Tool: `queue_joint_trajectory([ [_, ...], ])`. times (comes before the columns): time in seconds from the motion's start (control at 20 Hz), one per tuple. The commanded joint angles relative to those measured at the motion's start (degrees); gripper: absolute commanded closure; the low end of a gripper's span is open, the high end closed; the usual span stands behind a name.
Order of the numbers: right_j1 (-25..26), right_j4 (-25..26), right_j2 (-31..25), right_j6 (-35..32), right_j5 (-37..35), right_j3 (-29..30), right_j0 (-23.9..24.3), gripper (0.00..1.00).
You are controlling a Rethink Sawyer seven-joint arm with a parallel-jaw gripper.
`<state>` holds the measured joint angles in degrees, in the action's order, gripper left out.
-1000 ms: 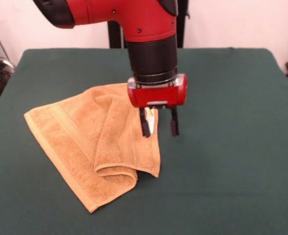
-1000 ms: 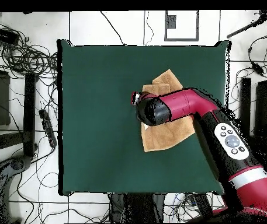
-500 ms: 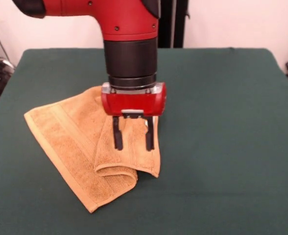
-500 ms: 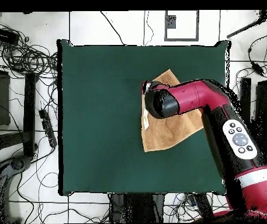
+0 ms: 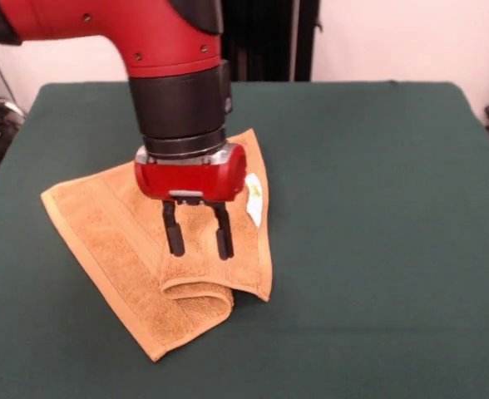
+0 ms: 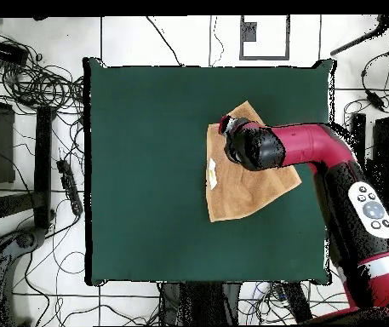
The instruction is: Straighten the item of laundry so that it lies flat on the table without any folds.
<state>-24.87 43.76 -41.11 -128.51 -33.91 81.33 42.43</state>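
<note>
The item of laundry [image 5: 103, 229] is an orange-tan towel lying on the left half of the table [image 5: 377, 208], with one flap folded over so that a rolled fold [image 5: 199, 293] faces the front edge. A small white tag [image 5: 254, 200] shows on its right side. My gripper [image 5: 198, 243] hangs just above the folded flap, open, with nothing between its fingers. In the overhead view the arm covers the upper part of the item of laundry [image 6: 240, 192], and the gripper itself is hidden under the wrist.
Dark green cloth covers the table [image 6: 146, 170]. Cables and equipment [image 6: 27, 85] lie on the floor beyond the table's edge in the overhead view.
My gripper has moved across the towel, from beside the white tag to above the folded flap. It stayed open. The towel has not moved.
</note>
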Motion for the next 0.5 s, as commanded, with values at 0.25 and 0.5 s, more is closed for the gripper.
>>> queue_joint_trajectory([
  [0.25, 7.5, -1.8, 1.2, 12.2, -7.0, 3.1, -1.8, 0.00],
  [0.5, 9.2, -1.0, 1.6, 11.5, -5.5, 2.7, -2.1, 0.00],
])
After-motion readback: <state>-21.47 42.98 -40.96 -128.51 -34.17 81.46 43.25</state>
